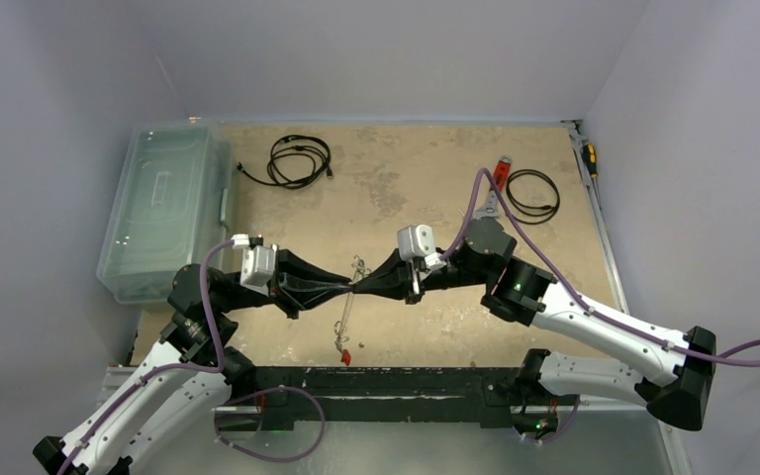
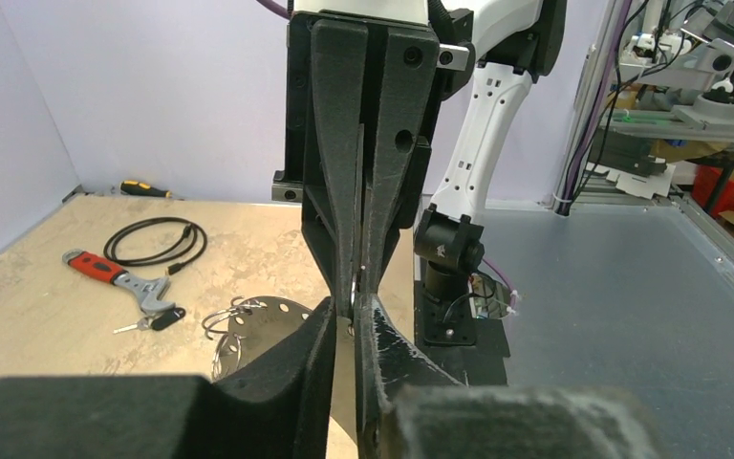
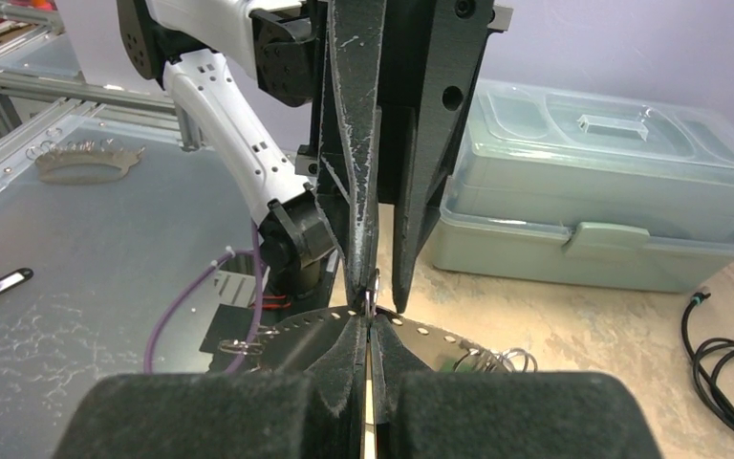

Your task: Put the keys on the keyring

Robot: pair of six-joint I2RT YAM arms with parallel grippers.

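Observation:
The keyring (image 1: 347, 319) hangs edge-on between both grippers above the middle of the table. In the wrist views it is a flat grey perforated hoop (image 2: 260, 320) (image 3: 427, 335) carrying small split rings (image 3: 497, 361). A red key (image 1: 345, 357) hangs at its near end, and a green tag (image 3: 454, 365) shows by the split rings. My left gripper (image 1: 347, 289) (image 2: 347, 320) and right gripper (image 1: 362, 288) (image 3: 369, 330) meet tip to tip, the right pinching the hoop's rim and the left closing on it. A black key (image 2: 164, 318) lies beside the wrench.
A red-handled wrench (image 1: 498, 183) (image 2: 115, 277) and a black cable coil (image 1: 532, 194) lie at the far right. Another cable coil (image 1: 299, 160) lies far centre. A clear plastic box (image 1: 163, 213) (image 3: 593, 191) stands at the left. A screwdriver (image 1: 589, 158) lies by the right wall.

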